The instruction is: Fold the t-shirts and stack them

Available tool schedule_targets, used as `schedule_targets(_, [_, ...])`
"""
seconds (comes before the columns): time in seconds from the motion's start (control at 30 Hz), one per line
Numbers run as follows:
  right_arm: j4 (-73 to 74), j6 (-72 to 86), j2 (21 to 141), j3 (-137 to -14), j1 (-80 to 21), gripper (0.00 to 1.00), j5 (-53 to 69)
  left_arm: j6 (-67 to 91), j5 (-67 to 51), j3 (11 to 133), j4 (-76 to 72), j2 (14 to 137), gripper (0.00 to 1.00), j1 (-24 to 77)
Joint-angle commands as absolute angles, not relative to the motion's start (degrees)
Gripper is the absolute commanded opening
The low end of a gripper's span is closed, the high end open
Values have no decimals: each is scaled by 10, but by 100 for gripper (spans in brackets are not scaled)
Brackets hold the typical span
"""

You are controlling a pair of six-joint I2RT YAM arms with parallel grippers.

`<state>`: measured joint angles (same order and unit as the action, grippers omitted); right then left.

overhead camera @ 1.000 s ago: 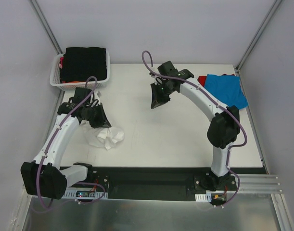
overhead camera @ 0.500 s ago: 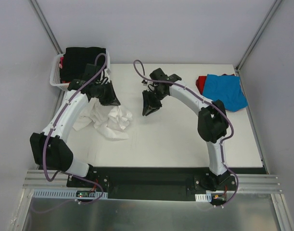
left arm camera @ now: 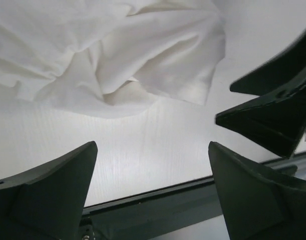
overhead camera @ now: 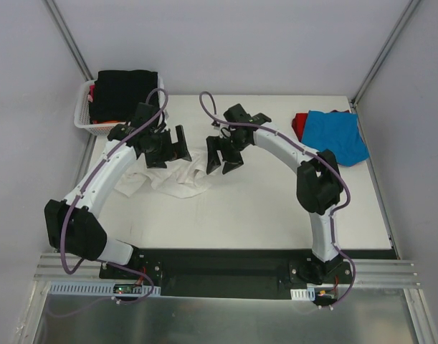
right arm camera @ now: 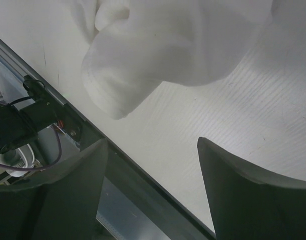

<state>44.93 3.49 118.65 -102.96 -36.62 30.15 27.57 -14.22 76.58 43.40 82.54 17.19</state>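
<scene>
A crumpled white t-shirt lies loose on the table between the two grippers. My left gripper hangs well above its far left part, open and holding nothing. In the left wrist view the white t-shirt spreads across the top, beyond the open left gripper. My right gripper stands open at the shirt's right end. In the right wrist view the white t-shirt lies ahead of the right gripper, apart from its fingers. A blue t-shirt lies over a red t-shirt at the far right.
A white lattice basket at the far left corner holds a folded black t-shirt on top of others. The table's dark front edge shows below the left fingers. Grey walls close in both sides.
The left arm carried the white t-shirt from the near left toward the middle, then opened and let it drop. The right gripper moved slightly left and opened.
</scene>
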Motion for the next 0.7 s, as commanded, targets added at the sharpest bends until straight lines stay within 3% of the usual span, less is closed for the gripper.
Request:
schedule_targets(0.0, [449, 24, 1178, -1070, -367, 65, 302, 283, -16, 734, 454, 784, 86, 167])
schedule_targets(0.03, [451, 23, 1185, -1081, -367, 53, 305, 289, -6, 730, 456, 787, 74, 165])
schedule_targets(0.1, [457, 27, 1206, -1116, -362, 41, 311, 303, 21, 726, 461, 798, 69, 158])
schedule_targets(0.2, [472, 32, 1225, -1160, -359, 57, 308, 302, 70, 728, 468, 817, 71, 148])
schedule_targets(0.27, [475, 32, 1233, -1176, -358, 58, 303, 299, 90, 735, 469, 831, 75, 135])
schedule_targets(0.37, [475, 34, 1232, -1182, -357, 40, 300, 308, 80, 744, 467, 851, 80, 93])
schedule_targets(0.43, [473, 36, 1229, -1172, -357, 24, 297, 313, 69, 752, 467, 863, 77, 70])
schedule_targets(0.47, [470, 38, 1224, -1165, -356, 16, 294, 314, 73, 758, 465, 866, 67, 66])
schedule_targets(0.5, [467, 40, 1221, -1158, -357, 1, 287, 312, 76, 758, 466, 867, 59, 62])
schedule_targets(0.57, [461, 40, 1211, -1138, -357, 1, 280, 308, 84, 759, 464, 871, 50, 46])
schedule_targets(0.67, [458, 41, 1204, -1123, -358, 34, 273, 301, 78, 757, 458, 881, 45, 12])
